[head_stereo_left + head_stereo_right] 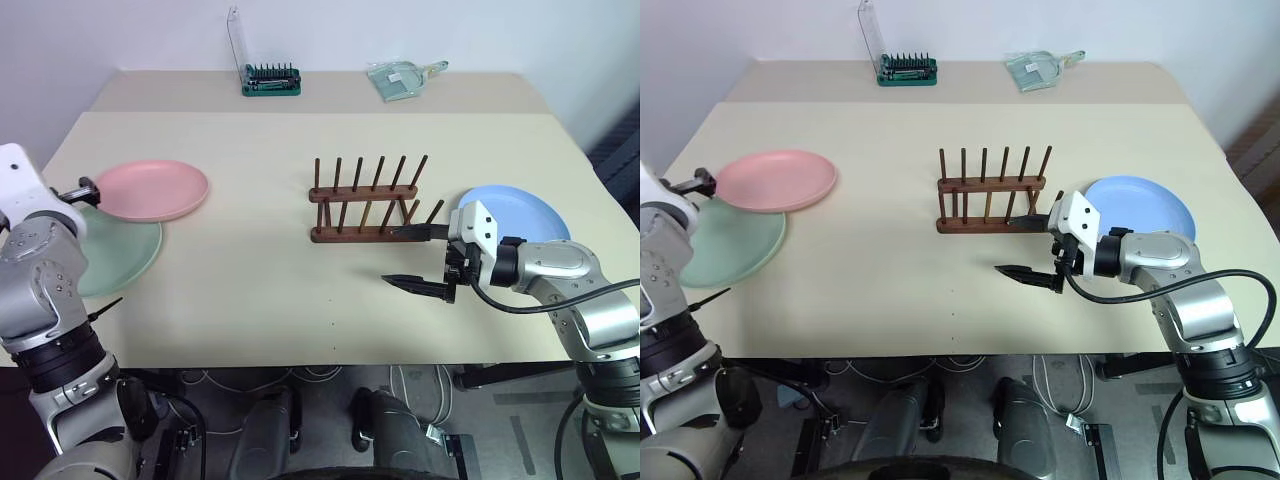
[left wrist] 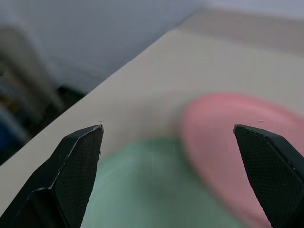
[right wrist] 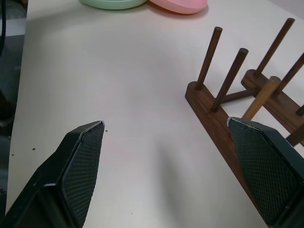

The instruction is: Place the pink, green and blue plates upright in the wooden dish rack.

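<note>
Off the table's left edge, the left claw hangs wide, holding nothing, w/ the green plate just ahead of and below its tips and the pink plate a bit beyond, its rim lapping over the green one. Both lie flat. Judgement: the pink one is on top, so it's the sensible first pick; best to come in low at its near rim, one finger under the lip, one over, then pinch and tilt it upright before carrying. Grabbing the green first would likely drag the pink along.

Mid-table, the wooden dish rack stands w/ no plates in it, pegs up. Bare table lies btw. the plates and rack, so there's plenty of swing room for a carry.

Right claw is also wide and empty, hovering just beside the rack's near-right corner, one finger tip close to the end pegs; contact can't be told. Blue plate lies flat behind that claw, near the right table edge, so a careless nudge could push it off.
</note>
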